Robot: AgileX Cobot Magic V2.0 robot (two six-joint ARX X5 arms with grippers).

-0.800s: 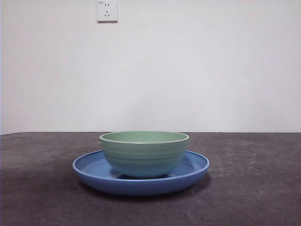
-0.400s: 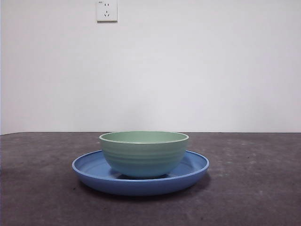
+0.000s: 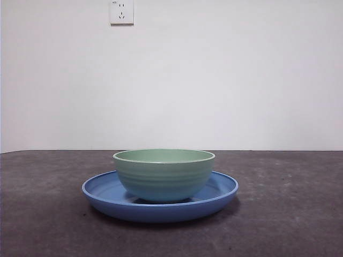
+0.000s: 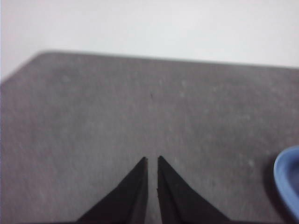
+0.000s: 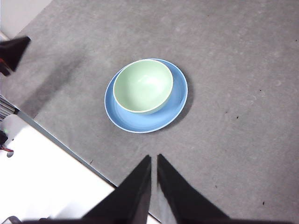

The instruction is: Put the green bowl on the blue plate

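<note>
bowl point(image 3: 164, 175) x1; plate point(image 3: 220, 195) x1; wall socket point(image 3: 122, 12) x1

Left claw point(image 4: 152, 161): two matte black jaws, flat-faced, each tapering to a sharp point, bare of markings or screws; right claw point(image 5: 154, 158): same black wedge-shaped pair, smooth, pointed, with faint grey sheen along the inner edges.

Green bowl point(image 3: 164, 176): ceramic look, smooth, soft sheen, fine ridges round the outside, paler rim
Blue plate point(image 3: 220, 194): smooth, glossy
Desk point(image 3: 289, 203): dark grey, matt, rough and speckled
Right end effector point(image 5: 153, 159): 2 black matt jaws
</note>
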